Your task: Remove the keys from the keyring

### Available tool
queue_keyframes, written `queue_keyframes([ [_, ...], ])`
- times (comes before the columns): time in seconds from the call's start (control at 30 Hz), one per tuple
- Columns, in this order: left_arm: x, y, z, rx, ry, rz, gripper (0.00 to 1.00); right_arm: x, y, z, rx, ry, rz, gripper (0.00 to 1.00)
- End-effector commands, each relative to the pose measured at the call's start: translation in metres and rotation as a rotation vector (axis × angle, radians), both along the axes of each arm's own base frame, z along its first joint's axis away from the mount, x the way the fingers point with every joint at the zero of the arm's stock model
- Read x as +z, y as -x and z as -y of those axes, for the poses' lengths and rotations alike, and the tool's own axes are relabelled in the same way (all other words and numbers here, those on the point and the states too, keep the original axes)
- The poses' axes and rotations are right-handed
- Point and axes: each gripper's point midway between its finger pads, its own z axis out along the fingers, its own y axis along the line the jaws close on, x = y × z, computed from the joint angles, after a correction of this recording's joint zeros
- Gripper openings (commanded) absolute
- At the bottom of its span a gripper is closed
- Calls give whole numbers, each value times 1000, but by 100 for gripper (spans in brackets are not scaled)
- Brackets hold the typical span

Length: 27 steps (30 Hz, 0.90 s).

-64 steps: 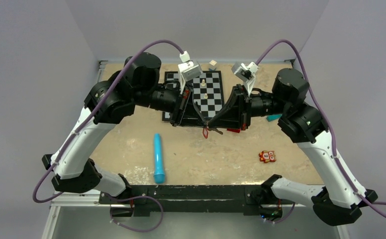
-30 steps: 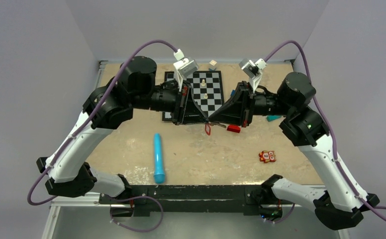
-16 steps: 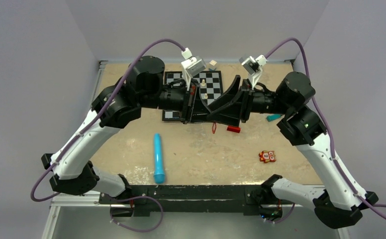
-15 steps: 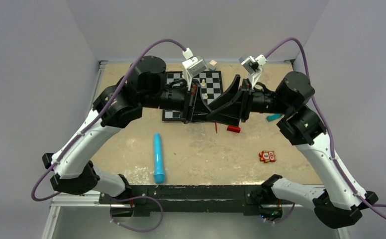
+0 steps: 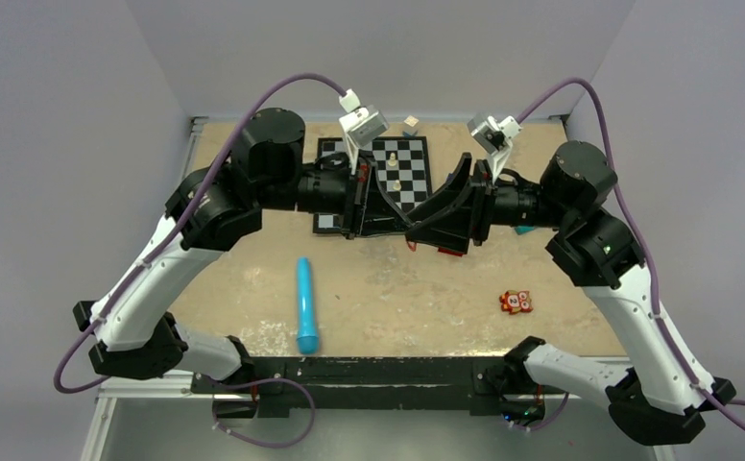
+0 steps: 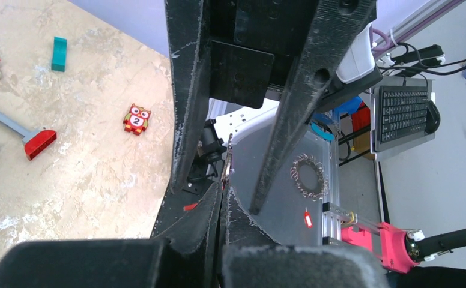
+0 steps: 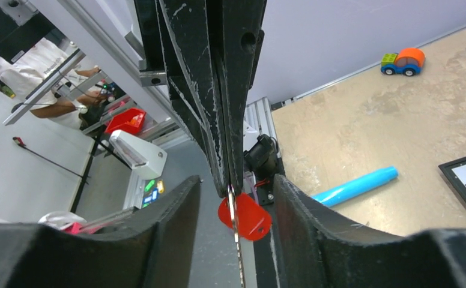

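Left gripper (image 6: 221, 201) pinched tight on a thin sliver of metal, seen edge-on, and the keyring (image 7: 243, 217) dangles its red tag right under those tips! Right gripper (image 7: 235, 180) spread wide, fingers (image 7: 176, 219) either side, gripping nothing. All of it is in the air just off the chessboard (image 5: 415, 158), near edge. Separation step, by the look; any key is too thin to pick out. Next, the right must close on it and work it round the ring.

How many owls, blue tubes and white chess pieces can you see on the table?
Owl: 1
Blue tube: 1
White chess pieces: 2
Total: 4
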Motion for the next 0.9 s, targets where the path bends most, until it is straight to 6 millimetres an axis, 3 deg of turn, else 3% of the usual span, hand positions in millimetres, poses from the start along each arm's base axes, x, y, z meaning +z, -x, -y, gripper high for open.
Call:
queue_keyframes([
  [0.0, 10, 5, -9, 6, 28, 37, 0, 11, 10, 7, 7, -11, 60, 49],
  [0.27, 6, 7, -11, 4, 17, 34, 0, 14, 12, 5, 34, -24, 56, 36],
  [0.87, 3, 8, -19, 23, 6, 45, 0, 7, 15, 5, 37, -36, 31, 29],
])
